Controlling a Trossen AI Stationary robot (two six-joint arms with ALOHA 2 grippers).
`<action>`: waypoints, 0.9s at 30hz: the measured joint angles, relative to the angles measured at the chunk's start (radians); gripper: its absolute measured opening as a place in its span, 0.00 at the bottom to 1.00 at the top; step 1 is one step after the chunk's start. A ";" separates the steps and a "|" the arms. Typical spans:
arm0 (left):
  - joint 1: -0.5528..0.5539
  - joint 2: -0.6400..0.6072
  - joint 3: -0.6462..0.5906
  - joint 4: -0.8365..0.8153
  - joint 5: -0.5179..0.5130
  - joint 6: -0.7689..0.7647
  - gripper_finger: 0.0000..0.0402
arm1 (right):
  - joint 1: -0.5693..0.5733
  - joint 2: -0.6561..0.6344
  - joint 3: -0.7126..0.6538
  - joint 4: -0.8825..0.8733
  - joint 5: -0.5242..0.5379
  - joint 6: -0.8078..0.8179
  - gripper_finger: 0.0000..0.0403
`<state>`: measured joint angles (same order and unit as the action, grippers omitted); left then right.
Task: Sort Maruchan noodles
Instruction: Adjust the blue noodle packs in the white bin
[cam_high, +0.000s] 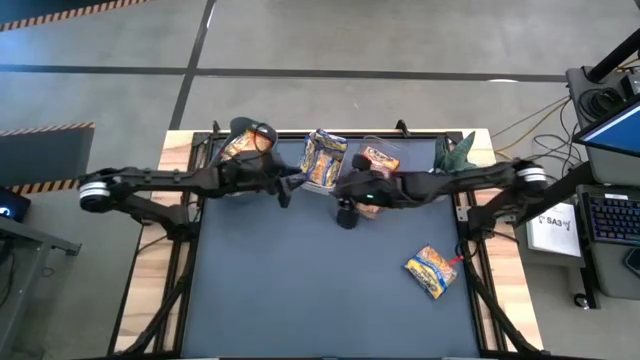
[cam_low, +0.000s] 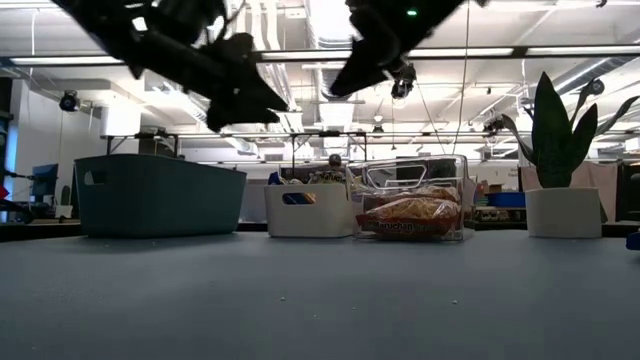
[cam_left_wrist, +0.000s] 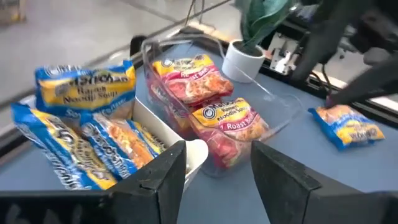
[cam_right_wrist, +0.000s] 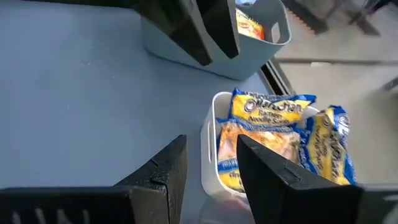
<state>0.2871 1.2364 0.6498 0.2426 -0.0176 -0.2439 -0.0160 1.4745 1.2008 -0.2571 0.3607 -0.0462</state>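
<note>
Blue-and-yellow Maruchan packets (cam_high: 323, 158) fill the white bin (cam_left_wrist: 198, 152). Red-pink packets with yellow (cam_left_wrist: 205, 99) lie in the clear bin (cam_high: 378, 157). An orange-red packet (cam_high: 240, 146) lies in the grey-green bin (cam_right_wrist: 261, 46). One loose blue-and-yellow packet (cam_high: 432, 271) lies flat on the table's right side; it also shows in the left wrist view (cam_left_wrist: 348, 124). My left gripper (cam_high: 286, 187) hangs open and empty in front of the white bin. My right gripper (cam_high: 347, 212) hangs open and empty in front of the clear bin. Both are well above the table in the low view.
The three bins stand in a row along the far edge: grey-green (cam_low: 160, 195), white (cam_low: 308, 208), clear (cam_low: 410, 200). A potted plant (cam_high: 455, 152) stands at the far right. The two grippers are close to each other over the table's middle.
</note>
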 joint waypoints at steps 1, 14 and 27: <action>0.000 0.027 0.025 -0.015 -0.005 -0.021 0.40 | 0.003 -0.035 -0.050 0.045 -0.001 -0.008 0.32; 0.016 0.423 0.447 -0.446 -0.156 -0.073 0.37 | 0.005 -0.432 -0.376 0.274 -0.053 -0.016 0.32; 0.068 0.613 0.665 -0.617 -0.253 -0.101 0.37 | 0.029 -0.505 -0.439 0.267 -0.117 0.022 0.32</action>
<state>0.3546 1.8498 1.3152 -0.3745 -0.2710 -0.3452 0.0134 0.9694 0.7620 0.0099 0.2441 -0.0246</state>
